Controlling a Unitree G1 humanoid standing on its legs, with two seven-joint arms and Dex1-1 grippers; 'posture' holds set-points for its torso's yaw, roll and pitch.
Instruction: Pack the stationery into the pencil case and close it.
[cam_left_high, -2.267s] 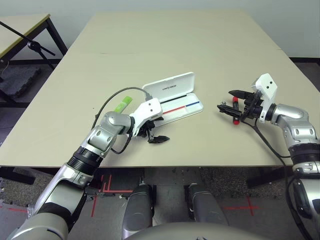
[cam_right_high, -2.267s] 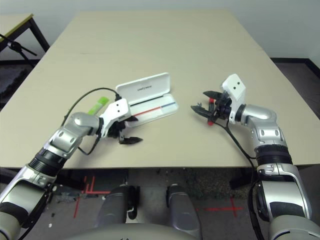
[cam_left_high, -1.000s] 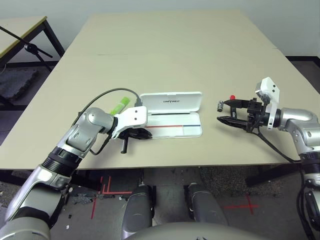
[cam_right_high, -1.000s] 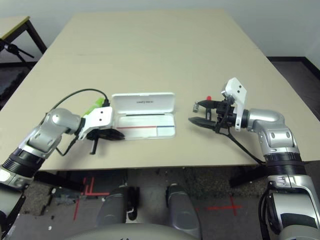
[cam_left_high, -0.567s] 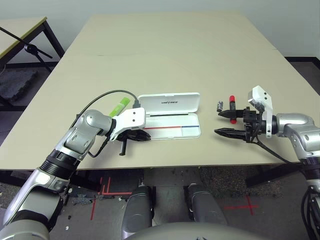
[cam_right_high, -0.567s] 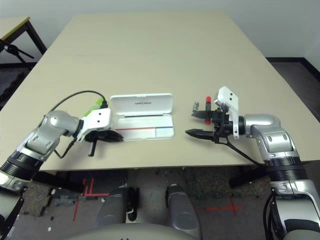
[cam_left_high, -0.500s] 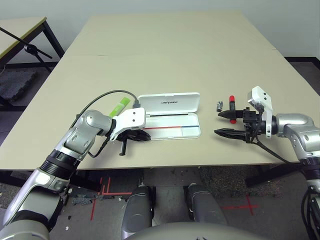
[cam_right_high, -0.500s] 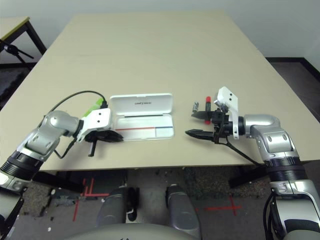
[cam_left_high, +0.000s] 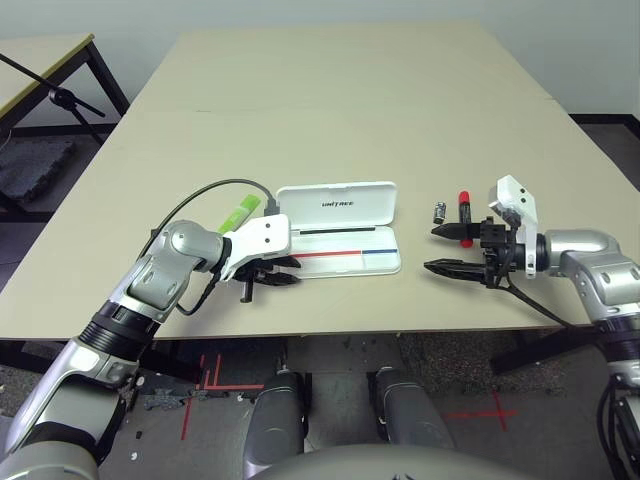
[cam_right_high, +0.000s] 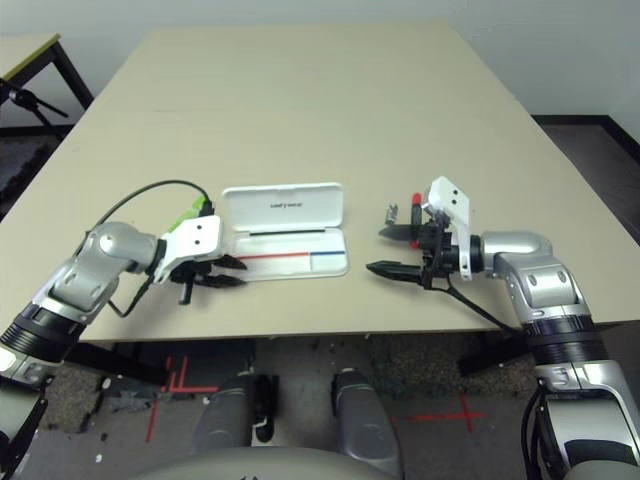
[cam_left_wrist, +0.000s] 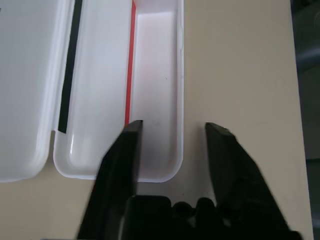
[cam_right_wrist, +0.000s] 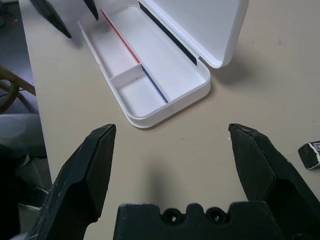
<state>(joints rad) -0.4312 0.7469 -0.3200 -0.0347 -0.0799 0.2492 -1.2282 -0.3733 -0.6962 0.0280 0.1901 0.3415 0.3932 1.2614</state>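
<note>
I have the pencil case (cam_left_high: 345, 262) open on the table (cam_left_high: 330, 120), its lid (cam_left_high: 336, 204) raised on the far side and its compartments empty. My left gripper (cam_left_wrist: 172, 125) is at the case's left end, fingers parted with nothing between them, one over the tray's near corner and the other past its near wall. My right gripper (cam_right_wrist: 172, 130) stands wide open and empty, to the right of the case and apart from it. Just beyond its far finger I see the small dark-and-silver piece (cam_left_high: 439, 212), with the red marker (cam_left_high: 464, 205) beside it, partly hidden by that finger. Over by my left forearm, the green bar (cam_left_high: 240, 213) lies partly covered by the arm, and a cable (cam_left_high: 215, 186) loops above it.
</note>
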